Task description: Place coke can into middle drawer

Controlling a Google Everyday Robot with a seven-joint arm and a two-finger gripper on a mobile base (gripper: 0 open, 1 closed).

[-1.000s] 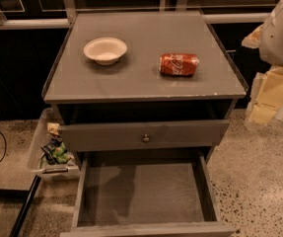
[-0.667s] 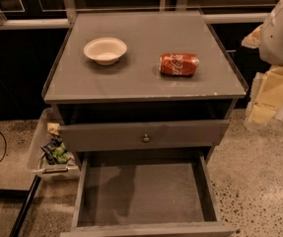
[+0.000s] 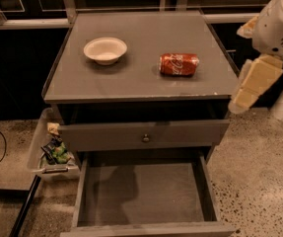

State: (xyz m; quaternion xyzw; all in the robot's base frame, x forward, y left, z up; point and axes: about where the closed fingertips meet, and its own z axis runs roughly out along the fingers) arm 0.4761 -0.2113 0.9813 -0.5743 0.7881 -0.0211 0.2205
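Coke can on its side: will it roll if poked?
Probably yes: the coke can lies sideways on the flat cabinet top, so a nudge could roll it. Its smooth wall may slip. The hand hangs right of the cabinet.

Dim, warm light from above; the gripper, at the right edge beside the worktop, is lit brightest. Left of it the worktop has a faint sheen; below-left, a soft shadow crosses the drawer floor

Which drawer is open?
The middle drawer, the lower one, pulled out and empty; the upper drawer with the knob is shut. The pincer hangs right of the cabinet.
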